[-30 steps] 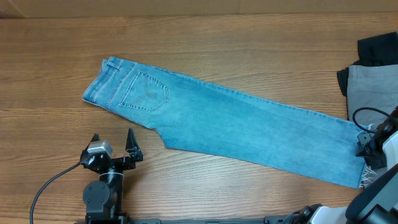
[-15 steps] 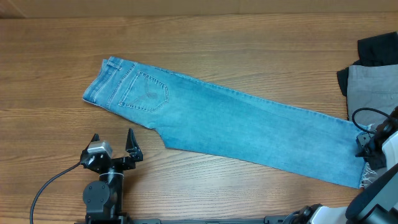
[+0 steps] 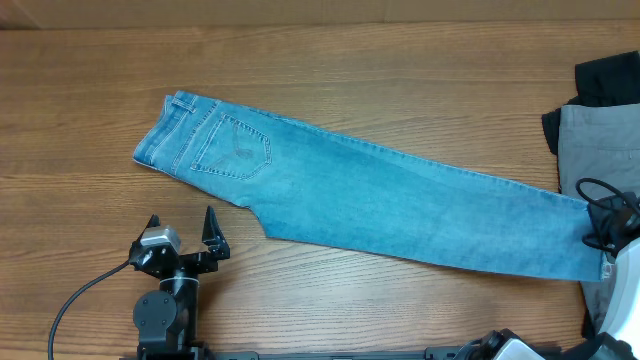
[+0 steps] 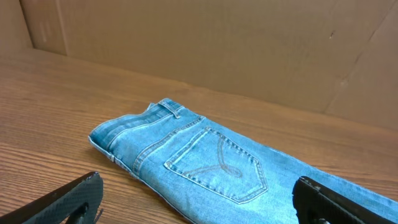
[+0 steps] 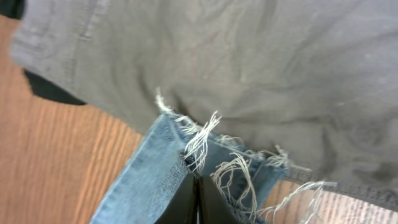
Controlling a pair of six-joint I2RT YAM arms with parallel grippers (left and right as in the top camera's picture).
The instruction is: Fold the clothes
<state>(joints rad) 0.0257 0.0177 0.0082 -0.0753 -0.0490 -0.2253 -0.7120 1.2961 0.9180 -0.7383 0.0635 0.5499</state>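
**Wood table, jeans stretched corner to corner**

Wood-grain table (image 3: 300,70), with a brown cardboard wall (image 4: 217,43) behind it in the left wrist view.

- Light blue jeans (image 3: 370,205) lie flat except for the lifted hem end, folded lengthwise, one leg on the other. They run diagonally from upper left to lower right.
- Waistband (image 3: 160,130) is at the left end, and the stitched back pocket (image 3: 238,148) faces up.
- Left gripper (image 3: 181,225) sits on the near side of the table, just short of the seat of the jeans and touching nothing. Its jaws are spread wide.
- Right gripper (image 5: 197,199) is at the far right end of the legs. Its jaws are pressed together, pinching the frayed hem (image 5: 205,149), with loose white threads spilling out above the fingers.
- Grey trousers (image 3: 600,145) are heaped at the right edge. In the right wrist view the hem shows against them.
- Black garment (image 3: 605,80) shows behind and under the grey one.
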